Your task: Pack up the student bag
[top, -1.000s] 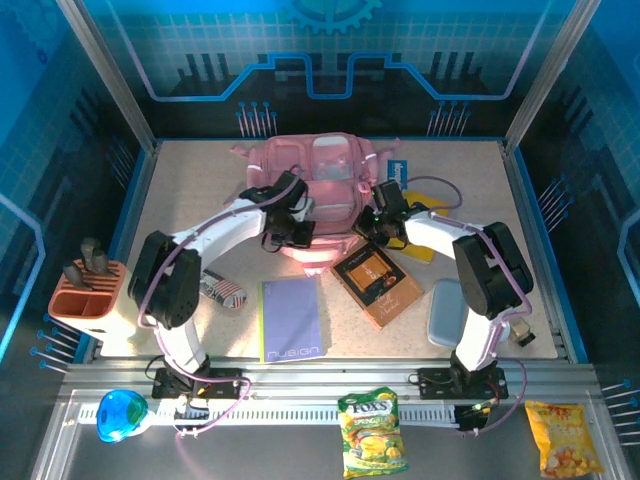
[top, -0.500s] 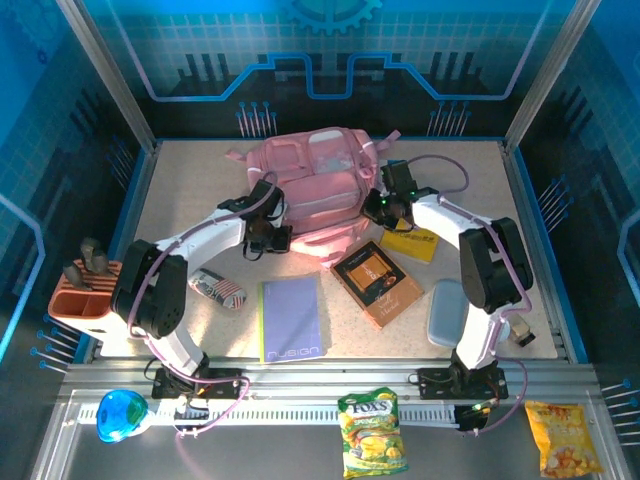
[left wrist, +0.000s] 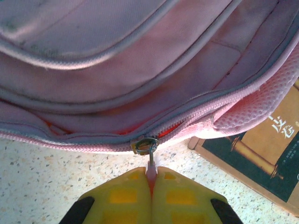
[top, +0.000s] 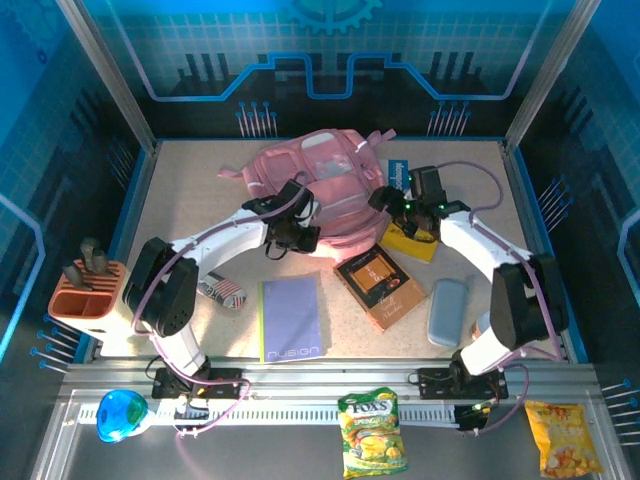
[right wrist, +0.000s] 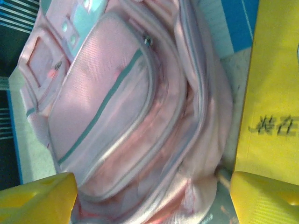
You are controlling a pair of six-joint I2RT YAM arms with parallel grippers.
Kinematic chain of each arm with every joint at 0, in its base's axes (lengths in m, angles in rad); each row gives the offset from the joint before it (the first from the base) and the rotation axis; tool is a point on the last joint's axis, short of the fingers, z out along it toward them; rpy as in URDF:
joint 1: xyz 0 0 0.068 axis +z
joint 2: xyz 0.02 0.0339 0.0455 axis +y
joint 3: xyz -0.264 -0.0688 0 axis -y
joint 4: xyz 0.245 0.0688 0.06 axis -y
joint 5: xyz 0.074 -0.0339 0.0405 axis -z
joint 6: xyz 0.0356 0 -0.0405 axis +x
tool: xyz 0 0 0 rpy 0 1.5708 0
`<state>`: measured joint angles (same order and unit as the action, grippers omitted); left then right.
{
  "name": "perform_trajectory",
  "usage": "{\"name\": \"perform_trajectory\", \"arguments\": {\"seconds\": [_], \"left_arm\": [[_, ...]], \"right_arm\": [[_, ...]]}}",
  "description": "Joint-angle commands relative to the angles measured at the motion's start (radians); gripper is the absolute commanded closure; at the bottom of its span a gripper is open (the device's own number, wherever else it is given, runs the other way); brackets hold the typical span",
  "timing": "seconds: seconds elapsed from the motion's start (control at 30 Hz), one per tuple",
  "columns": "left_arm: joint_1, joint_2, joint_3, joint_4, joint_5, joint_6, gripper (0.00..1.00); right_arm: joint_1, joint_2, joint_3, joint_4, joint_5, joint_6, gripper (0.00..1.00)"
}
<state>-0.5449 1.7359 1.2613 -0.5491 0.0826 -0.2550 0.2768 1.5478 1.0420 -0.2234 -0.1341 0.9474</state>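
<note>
Pink student bag (top: 325,185) (contents hidden)

The student bag (left wrist: 140,70) is showing soft pink woven cloth; its zipper pull (left wrist: 145,145) is gleaming metallic; the speckled tabletop (left wrist: 46,177) is looking matt.

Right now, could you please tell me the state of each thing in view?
student bag: lying on the table, zip pull pinched.
left pincer: shut on the zip pull.
right pincer: open, holding nothing.
brown book: closed, flat.
purple notebook: closed, flat.
</note>
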Motion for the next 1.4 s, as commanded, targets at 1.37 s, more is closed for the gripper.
{"name": "perform_trajectory", "arguments": {"seconds": [1.37], "left_arm": [[-0.02, -0.005, -0.012, 0.022, 0.031, -0.023, 1.0]], "right_arm": [[0.237, 0.295, 0.168, -0.158, 0.088, 0.465, 0.44]]}}
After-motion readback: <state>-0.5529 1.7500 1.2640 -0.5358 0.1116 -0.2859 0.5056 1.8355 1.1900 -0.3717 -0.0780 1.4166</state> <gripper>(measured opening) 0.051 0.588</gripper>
